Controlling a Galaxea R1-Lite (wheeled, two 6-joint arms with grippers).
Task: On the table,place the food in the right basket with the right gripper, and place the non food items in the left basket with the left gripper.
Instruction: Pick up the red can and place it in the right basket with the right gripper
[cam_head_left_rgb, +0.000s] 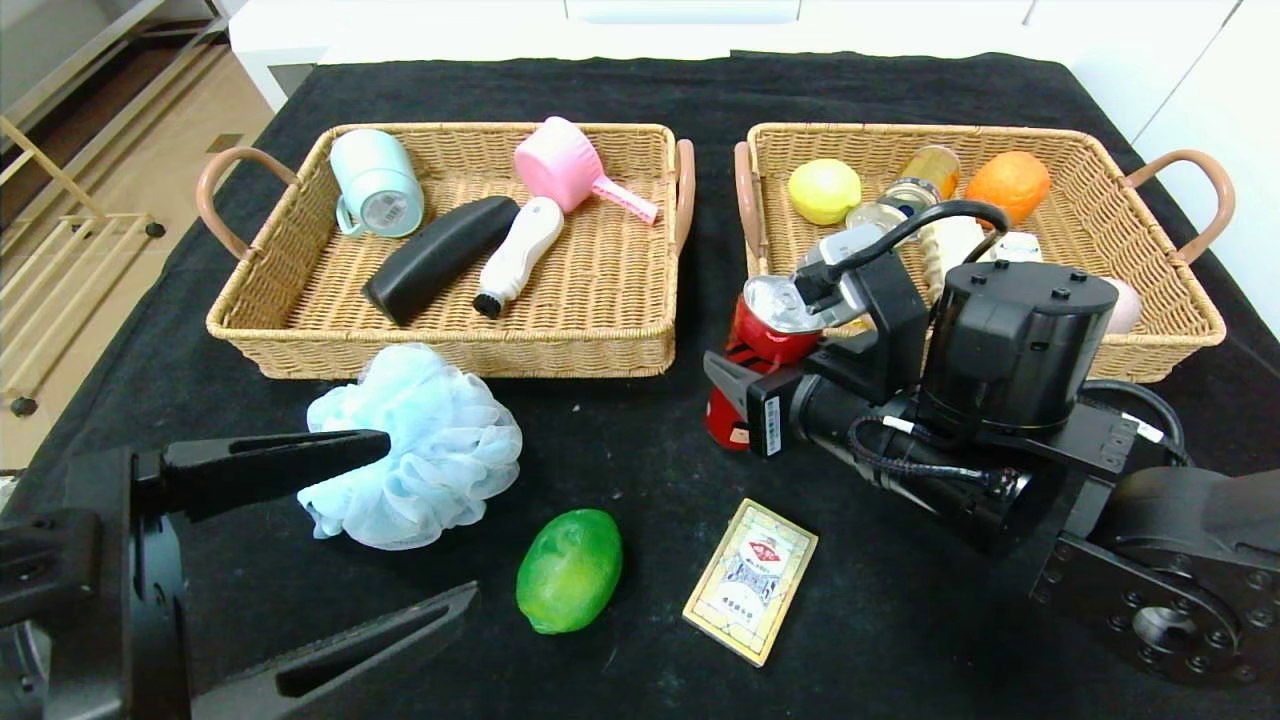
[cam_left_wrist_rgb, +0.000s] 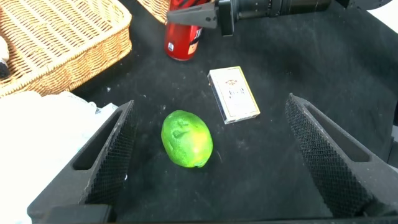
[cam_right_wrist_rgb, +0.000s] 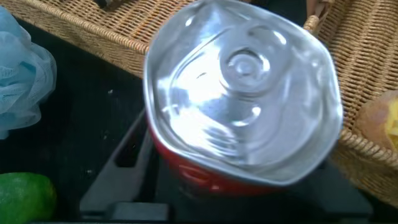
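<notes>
Fingers (cam_head_left_rgb: 725, 385) of your right gripper (cam_head_left_rgb: 745, 395) sit either side of the red soda can (cam_head_left_rgb: 765, 335), which leans against the right tan wicker basket (cam_head_left_rgb: 1150, 352); whether they clamp it yet, you cannot tell. Your left gripper (cam_left_wrist_rgb: 208, 158) hangs low over the black-draped worktop (cam_head_left_rgb: 640, 470), fingers wide apart short of the round green fruit (cam_head_left_rgb: 569, 570), between the fluffy light-blue bath pouf (cam_head_left_rgb: 420, 450) and flat cream card box (cam_head_left_rgb: 751, 580).
</notes>
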